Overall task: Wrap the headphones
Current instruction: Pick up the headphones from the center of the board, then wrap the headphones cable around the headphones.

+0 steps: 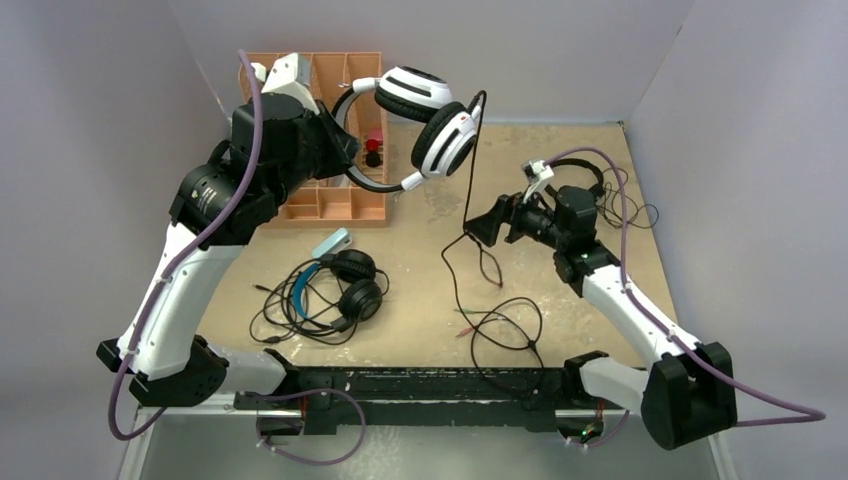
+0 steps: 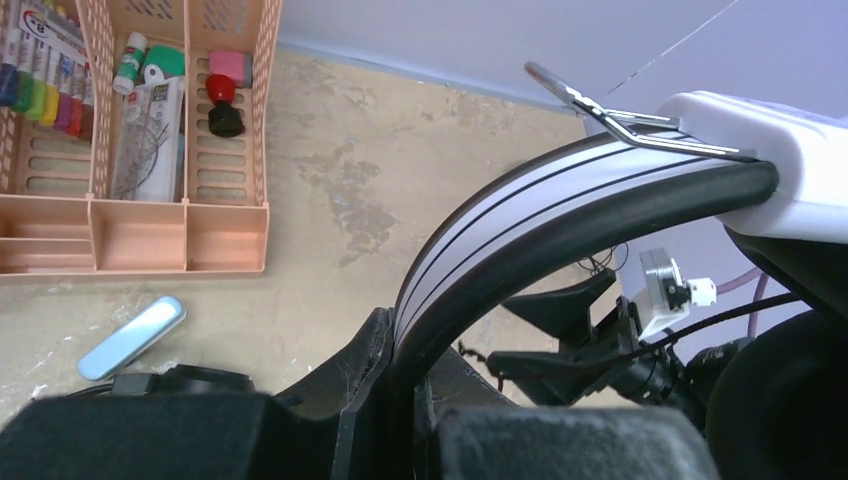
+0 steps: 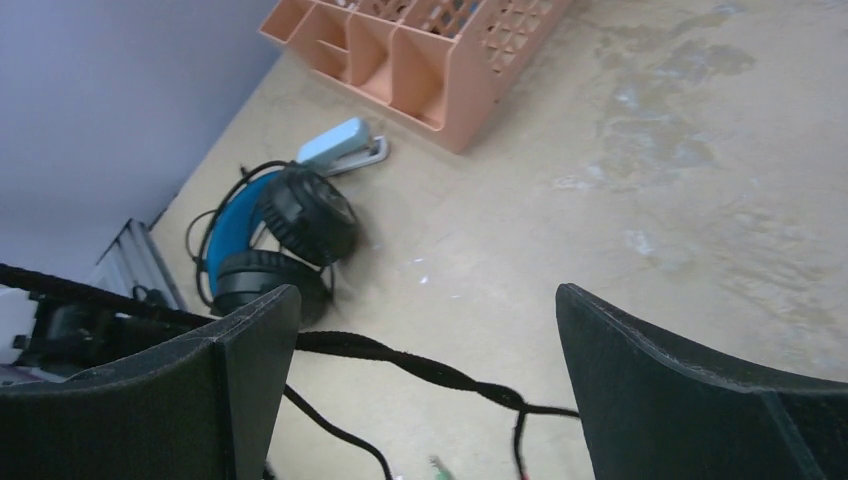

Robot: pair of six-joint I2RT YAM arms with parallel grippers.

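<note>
White-and-black plastic over-ear headphones [image 1: 425,120] hang at twelve o'clock, stiff headband [image 2: 500,230] clamped in my left jaws; their thin black cable [image 3: 400,357], likely limp and slippery, crosses my wide-open right jaws.

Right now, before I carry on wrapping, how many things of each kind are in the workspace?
Headsets: 3 (white headset, blue headset, black headset)
organizer: 1
stapler: 1
Total: 5
</note>
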